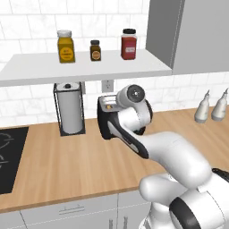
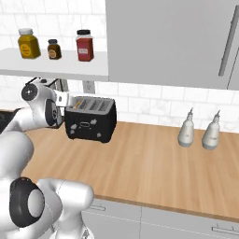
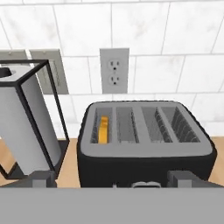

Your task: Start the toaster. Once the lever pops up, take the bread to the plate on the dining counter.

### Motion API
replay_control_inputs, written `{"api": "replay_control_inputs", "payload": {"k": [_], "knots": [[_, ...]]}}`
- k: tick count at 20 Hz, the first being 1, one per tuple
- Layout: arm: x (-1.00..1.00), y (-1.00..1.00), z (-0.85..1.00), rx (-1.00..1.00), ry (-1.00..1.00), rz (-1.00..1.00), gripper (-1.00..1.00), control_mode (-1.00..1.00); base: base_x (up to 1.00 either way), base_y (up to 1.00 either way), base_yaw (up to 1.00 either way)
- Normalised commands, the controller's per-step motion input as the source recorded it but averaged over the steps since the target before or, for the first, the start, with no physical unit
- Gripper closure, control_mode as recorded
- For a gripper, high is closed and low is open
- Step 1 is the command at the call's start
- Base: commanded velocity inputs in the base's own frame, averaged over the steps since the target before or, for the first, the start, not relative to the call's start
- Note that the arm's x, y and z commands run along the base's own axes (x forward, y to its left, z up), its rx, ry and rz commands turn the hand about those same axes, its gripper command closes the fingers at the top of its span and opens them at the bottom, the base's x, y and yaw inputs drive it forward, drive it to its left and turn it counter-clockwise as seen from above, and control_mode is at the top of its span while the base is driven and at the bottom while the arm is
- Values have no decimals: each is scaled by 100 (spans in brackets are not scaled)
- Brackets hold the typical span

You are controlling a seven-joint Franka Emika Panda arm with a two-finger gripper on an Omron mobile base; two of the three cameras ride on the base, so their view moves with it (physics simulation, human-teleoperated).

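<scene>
hand view puts my pincer (image 3: 112, 180) just in front of the toaster (image 3: 146, 151), fingers spread wide apart and holding nothing. the toaster stands on the wood counter (image 3: 70, 168) against the tiled wall, beside the paper towel holder (image 3: 30, 127). the bread (image 3: 103, 129) sits upright in the leftmost of four slots; the other three look empty. i judge the slice light, stiff but crumbly, so a gentle pinch across its flat faces near the top edge suits it. the lever, low on the front, comes first.
</scene>
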Motion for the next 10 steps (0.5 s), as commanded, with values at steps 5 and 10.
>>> {"api": "replay_control_inputs", "payload": {"k": [5, 10], "knots": [[46, 2, -17, 0, 0, 0, -100, -100, 0, 0, 0], [32, 8, -6, 0, 0, 0, -100, -100, 0, 0, 0]]}}
